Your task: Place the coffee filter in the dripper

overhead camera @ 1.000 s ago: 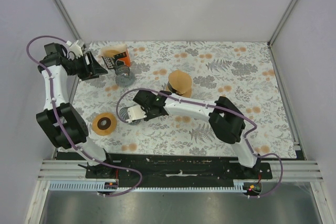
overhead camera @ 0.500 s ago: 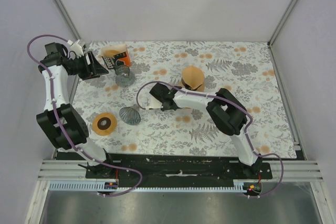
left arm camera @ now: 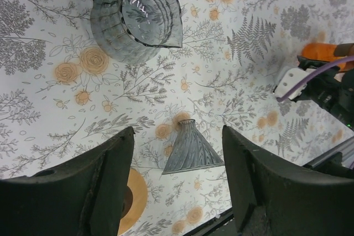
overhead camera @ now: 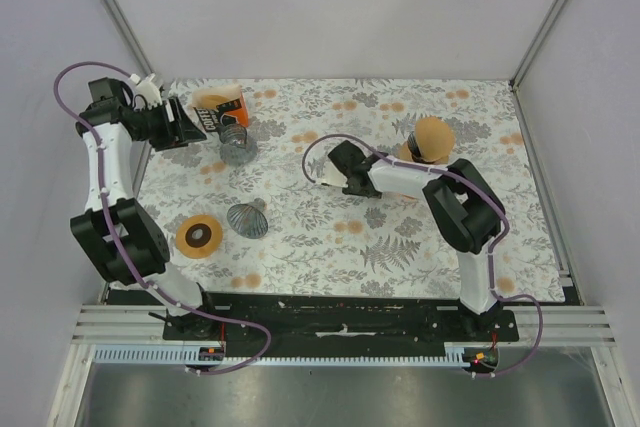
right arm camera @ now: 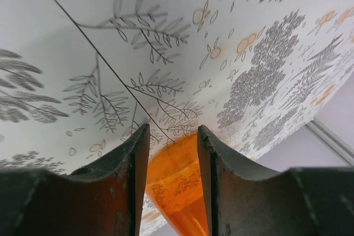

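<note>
Between right fingers [right arm camera: 110, 192]; orange, cone-shaped coffee filter [right arm camera: 174, 178].

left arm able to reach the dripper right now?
Probably yes. The left gripper is open and empty, and the dripper lies on its side with open cloth around it. The right gripper, holding the filter, is well off to the right.

Bare cloth [overhead camera: 330, 247] lies around the dripper [overhead camera: 246, 219]; 1 disc [overhead camera: 199, 236] stands near on its left. Right arm [overhead camera: 400, 179] and filter [overhead camera: 432, 137] sit right of mid-table.
</note>
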